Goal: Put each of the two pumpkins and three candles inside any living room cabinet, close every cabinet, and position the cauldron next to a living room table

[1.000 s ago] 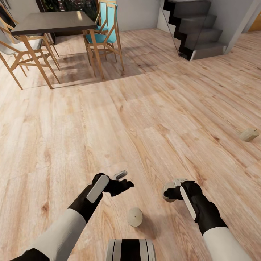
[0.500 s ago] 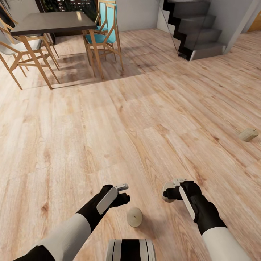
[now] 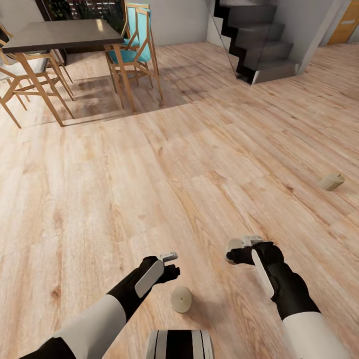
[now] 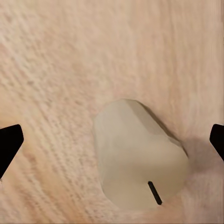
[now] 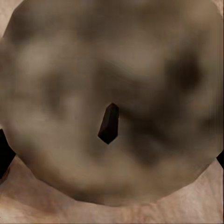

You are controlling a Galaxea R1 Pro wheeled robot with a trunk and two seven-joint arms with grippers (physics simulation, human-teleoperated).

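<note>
A short stubby beige-grey candle with a flat round top and a dark wick [image 3: 181, 299] lies on the pale wood-plank floor [image 3: 149, 189] just in front of the robot's base, between the two arms. In the left wrist view the same candle [image 4: 140, 161] sits tipped on the planks between the two dark fingertips, which stand wide apart and touch nothing: the left gripper [image 3: 169, 265] is released and hangs just beside the candle, a little short of it.

The right gripper [image 3: 238, 252] is clenched around a second beige candle [image 3: 233, 246]; its round wick-marked top [image 5: 109, 102] sits close before the right wrist camera, with a dark fingertip at each edge.

To take the floor candle well, I judge the left gripper should come nearer until the candle is centred between its fingers, drop low enough to span the body rather than the rim, then close squarely; a round candle on its side may roll away if nudged by one finger first.

A third beige candle [image 3: 331, 181] lies toppled on the floor well apart, off to the right.

Beyond stretches bare plank flooring. At the far left stands a dark-topped dining table [image 3: 60, 35] with light wooden legs, ringed by wooden chairs, one with a teal seat [image 3: 133, 35]. A dark stepped staircase [image 3: 259, 35] rises at the far right beside grey walls
</note>
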